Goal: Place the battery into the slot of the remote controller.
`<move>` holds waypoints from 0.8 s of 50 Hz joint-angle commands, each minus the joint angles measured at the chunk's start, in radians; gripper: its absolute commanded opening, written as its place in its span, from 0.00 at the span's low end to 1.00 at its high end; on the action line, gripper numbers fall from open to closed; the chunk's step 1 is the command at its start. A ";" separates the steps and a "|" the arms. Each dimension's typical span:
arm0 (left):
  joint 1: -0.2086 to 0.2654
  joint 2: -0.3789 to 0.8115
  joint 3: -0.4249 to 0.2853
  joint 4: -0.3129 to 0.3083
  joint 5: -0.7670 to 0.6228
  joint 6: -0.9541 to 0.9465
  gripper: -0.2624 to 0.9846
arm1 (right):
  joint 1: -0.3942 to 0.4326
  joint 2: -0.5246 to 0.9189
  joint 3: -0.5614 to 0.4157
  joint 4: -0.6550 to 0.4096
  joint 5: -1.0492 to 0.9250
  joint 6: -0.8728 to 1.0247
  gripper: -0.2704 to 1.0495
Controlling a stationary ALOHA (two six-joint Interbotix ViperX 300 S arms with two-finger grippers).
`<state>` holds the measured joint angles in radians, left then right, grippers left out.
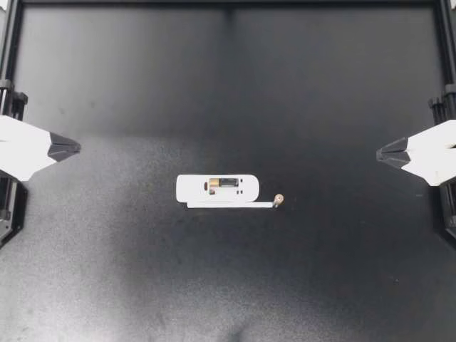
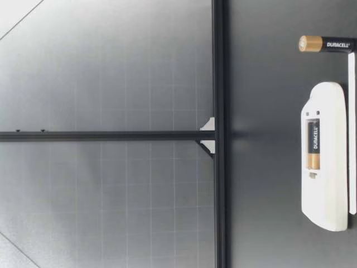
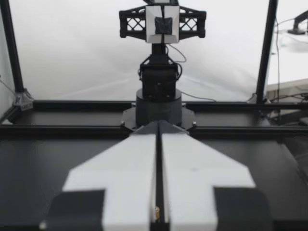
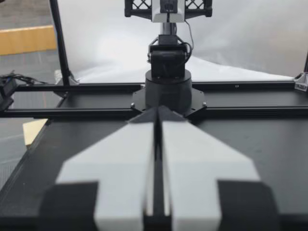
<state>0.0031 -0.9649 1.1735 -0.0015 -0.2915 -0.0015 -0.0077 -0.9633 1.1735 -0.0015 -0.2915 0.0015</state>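
White wedge-shaped left gripper [image 1: 74, 148] at nine o'clock, black-taped tip, matching right gripper [image 1: 382, 153] at three o'clock, black round-based right arm column [image 3: 159, 86], lattice bracket [image 3: 185, 21] on top.

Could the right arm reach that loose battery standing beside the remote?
Probably yes: only bare table lies between the right gripper and the loose battery. The gripper is shut, so it would have to open first.

In the top view the left gripper [image 1: 77, 147] and right gripper [image 1: 380, 153] show only their tips; both arms run off the side edges. The loose battery [image 1: 278, 200], just right of the remote controller [image 1: 217, 189], is too small there to tell its ends apart. In the left wrist view the pressed-together fingers [image 3: 125, 183] are blurred and cut off at the near edge, and a tiny brass speck [image 3: 156, 210] between them cannot be identified.
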 commanded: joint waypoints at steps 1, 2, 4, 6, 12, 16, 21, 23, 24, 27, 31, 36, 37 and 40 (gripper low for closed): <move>0.002 0.009 -0.014 -0.002 -0.023 0.008 0.10 | -0.002 0.003 -0.021 -0.002 -0.012 -0.002 0.10; 0.002 0.009 -0.012 -0.002 -0.026 0.008 0.10 | -0.002 0.003 -0.023 -0.002 -0.012 -0.002 0.10; 0.002 0.006 -0.014 -0.002 -0.032 0.008 0.09 | 0.000 0.003 -0.026 -0.002 -0.014 -0.002 0.09; 0.002 0.006 -0.012 -0.002 -0.040 0.009 0.08 | -0.002 0.005 -0.029 -0.002 -0.017 -0.002 0.09; 0.002 0.006 -0.006 -0.002 -0.055 0.011 0.08 | -0.002 0.020 -0.041 -0.002 -0.018 -0.005 0.09; 0.002 0.009 0.000 -0.002 -0.058 0.011 0.08 | -0.006 0.049 -0.058 -0.002 -0.005 0.000 0.09; 0.002 0.009 0.006 -0.002 -0.060 0.011 0.08 | -0.012 0.110 -0.092 -0.002 0.041 0.003 0.09; 0.002 0.009 0.009 -0.002 -0.060 0.011 0.08 | -0.015 0.140 -0.110 -0.002 0.072 0.003 0.09; 0.002 0.009 0.011 -0.002 -0.060 0.011 0.08 | -0.017 0.153 -0.121 -0.002 0.091 0.003 0.09; 0.002 0.009 0.015 -0.002 -0.058 0.011 0.08 | -0.023 0.196 -0.152 -0.002 0.152 0.005 0.09; 0.002 0.009 0.021 -0.002 -0.060 0.009 0.08 | -0.029 0.262 -0.206 -0.002 0.259 0.006 0.09; 0.002 0.009 0.023 -0.002 -0.060 0.008 0.08 | -0.037 0.327 -0.262 -0.002 0.388 0.006 0.09; 0.002 0.009 0.025 -0.002 -0.060 0.008 0.08 | -0.038 0.339 -0.273 -0.002 0.413 0.008 0.09; 0.002 0.011 0.025 -0.002 -0.060 0.008 0.08 | -0.046 0.377 -0.299 -0.002 0.483 0.006 0.09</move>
<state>0.0031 -0.9633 1.2103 -0.0031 -0.3421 0.0061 -0.0383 -0.6274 0.9327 -0.0015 0.1074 0.0061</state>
